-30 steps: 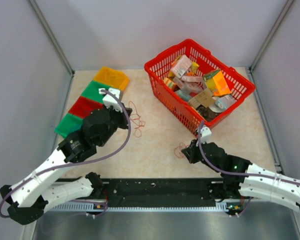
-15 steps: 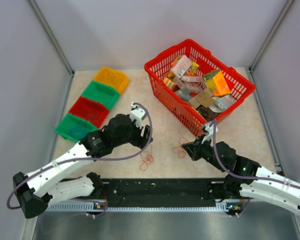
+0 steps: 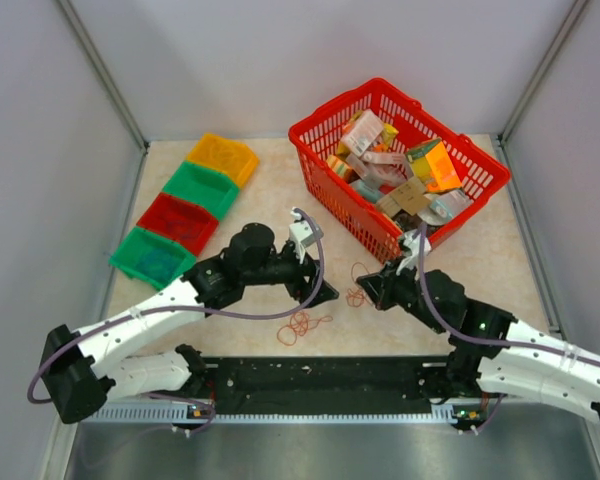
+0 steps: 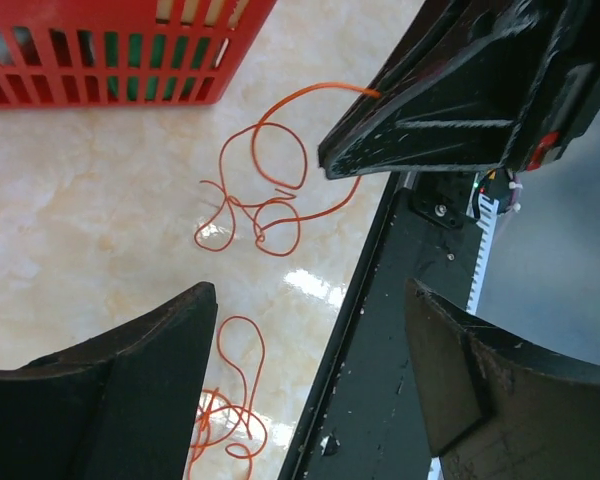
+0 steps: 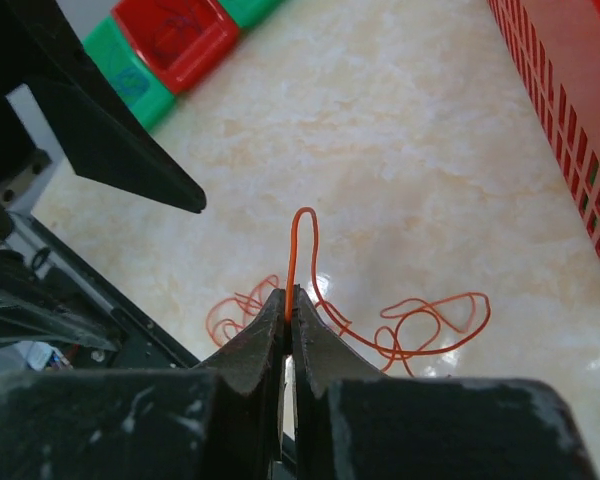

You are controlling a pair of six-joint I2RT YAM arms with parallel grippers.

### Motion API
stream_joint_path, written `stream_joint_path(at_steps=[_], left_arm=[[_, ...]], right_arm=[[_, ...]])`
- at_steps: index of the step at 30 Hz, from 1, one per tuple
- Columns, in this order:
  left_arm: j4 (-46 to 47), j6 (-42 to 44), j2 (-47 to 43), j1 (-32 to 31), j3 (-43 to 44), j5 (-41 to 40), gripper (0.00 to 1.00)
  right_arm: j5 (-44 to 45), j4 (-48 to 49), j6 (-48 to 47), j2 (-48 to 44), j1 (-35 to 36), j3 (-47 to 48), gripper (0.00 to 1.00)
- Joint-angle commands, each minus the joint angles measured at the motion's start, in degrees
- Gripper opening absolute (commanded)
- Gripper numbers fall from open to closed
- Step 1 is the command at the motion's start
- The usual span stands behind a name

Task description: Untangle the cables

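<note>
The left gripper hangs over the beige marble-pattern table with its jaws wide apart, and it holds nothing. In the left wrist view its two black fingers stand at both sides of a patch of table and the black base rail.

The right gripper is fully closed, and it pinches one strand of a thin orange-red wire cable. In the right wrist view the strand rises as a narrow upright loop from between the closed jaws. The other coils of this cable lie flat on the table, just behind the fingertips.

A second orange-red cable bundle lies loose on the table at about 7 o'clock from the left gripper, near the black rail and apart from the first cable. Nothing touches it.

The two grippers are near each other, the right one at 3 o'clock from the left one. The red plastic basket, full of small packages, stands at 1 o'clock from them. A row of orange, green, red and green plastic bins lies at 10 o'clock
</note>
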Motion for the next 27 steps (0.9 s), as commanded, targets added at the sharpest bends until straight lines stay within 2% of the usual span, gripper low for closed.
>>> stream_joint_path(at_steps=[1,3,4,5,7,9,11,15,17,22,23,27], left_arm=[[7.7,-2.0,1.8,-0.2,1.2,5.0,0.80],[7.7,-2.4,2.3,-0.3,1.1,5.3,0.86],[7.6,-2.5,2.6,-0.4,0.9,5.4,0.91],[7.5,-2.3,2.5,-0.4,0.3,5.3,0.99],[7.9,-2.1,2.2,-0.6,-0.9,4.8,0.99],[8.8,-2.1,1.9,-0.6,-2.0,4.3,0.99],[10.7,-2.7,2.6,-0.7,-2.6,4.1,0.99],[11.5,-3.3,8.0,-1.7,-0.8,4.3,0.93],[10.0,-2.2,12.2,-4.2,1.7,2.8,0.93],[-0.5,1.7,26.0,-11.7,11.1,-4.3,0.96],[-2.3,2.2,28.3,-13.0,13.1,-4.7,0.99],[-3.7,2.7,35.2,-18.5,16.8,-9.8,0.99]], right_arm=[[4.5,-3.8,-1.1,5.3,0.2,1.9,0.00],[5.3,-6.1,-1.3,6.6,0.2,1.7,0.03],[5.1,-7.0,-1.3,6.9,0.2,1.2,0.08],[4.2,-8.0,-1.3,6.5,0.2,0.7,0.20],[2.1,-9.5,-1.4,4.1,0.2,-0.6,0.44],[1.2,-10.9,-0.6,-0.4,0.2,-2.0,0.63],[1.9,-12.9,0.4,-5.6,0.2,-3.1,0.72],[9.3,-20.5,3.6,-14.4,0.2,-0.8,0.73],[13.2,-23.8,5.4,-17.0,0.2,0.3,0.73],[15.0,-25.1,6.3,-24.6,0.2,0.2,0.72],[15.1,-25.2,6.4,-26.4,0.2,-0.2,0.72],[15.8,-26.5,7.0,-33.6,0.2,-1.1,0.71]])
